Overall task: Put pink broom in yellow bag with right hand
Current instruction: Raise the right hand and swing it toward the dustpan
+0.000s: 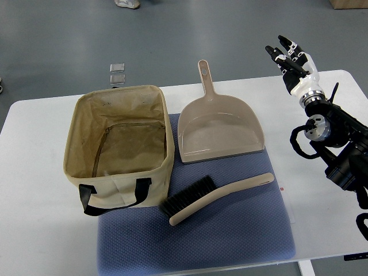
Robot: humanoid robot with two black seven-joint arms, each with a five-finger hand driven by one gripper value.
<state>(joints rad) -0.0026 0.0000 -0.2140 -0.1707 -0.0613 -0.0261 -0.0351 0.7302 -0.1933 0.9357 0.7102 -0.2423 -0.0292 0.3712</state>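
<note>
The pink broom [221,197] is not yet in my grasp, so I judge the task to be at its very beginning. In the top view, which is the only one I have, the broom lies flat on the blue mat [230,241], with its dark bristles pointing toward the yellow bag [118,150] and its handle going to the right and a little away from me. The bristle end is just beside the front corner of the bag, maybe touching it; I cannot tell exactly. The bag stands upright and open on the left part of the white desk [34,172], and I see nothing inside except its lining. Behind the broom lies the matching dustpan [218,129], with its handle pointing away from me; it is not part of my work. My right hand [293,63] is raised beyond the far right corner of the desk, well apart from the broom, with the fingers stretched and loose, holding nothing. My left hand does not show at all. All remains to do: reach the handle, close my fingers on it, lift, carry it over the bag opening and release it.
</note>
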